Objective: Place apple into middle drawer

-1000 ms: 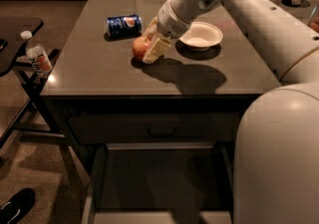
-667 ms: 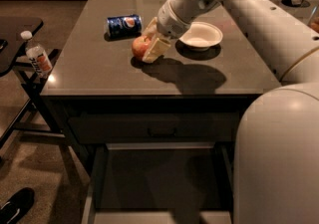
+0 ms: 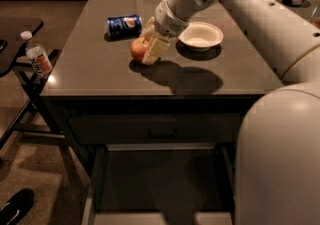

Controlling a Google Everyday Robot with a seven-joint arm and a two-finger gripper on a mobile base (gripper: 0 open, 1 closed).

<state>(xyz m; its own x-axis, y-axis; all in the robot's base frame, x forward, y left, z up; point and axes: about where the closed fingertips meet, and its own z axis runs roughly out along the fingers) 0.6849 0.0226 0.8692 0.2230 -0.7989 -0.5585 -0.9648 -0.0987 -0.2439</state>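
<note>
The apple (image 3: 138,49), red-orange with yellowish patches, sits on the dark counter top (image 3: 95,69) left of centre. My gripper (image 3: 151,40) reaches down from the upper right, with one pale finger behind the apple and one (image 3: 156,50) in front of it, both against its sides. The apple rests on or just above the counter; I cannot tell which. The middle drawer (image 3: 90,201) stands pulled open below the counter's front edge, with its dark flat bottom bare.
A blue soda can (image 3: 124,25) lies on its side behind the apple. A white bowl (image 3: 201,35) stands to the right of the gripper. The shut top drawer front (image 3: 162,131) has a black handle. A water bottle (image 3: 37,58) stands on a black stand at left.
</note>
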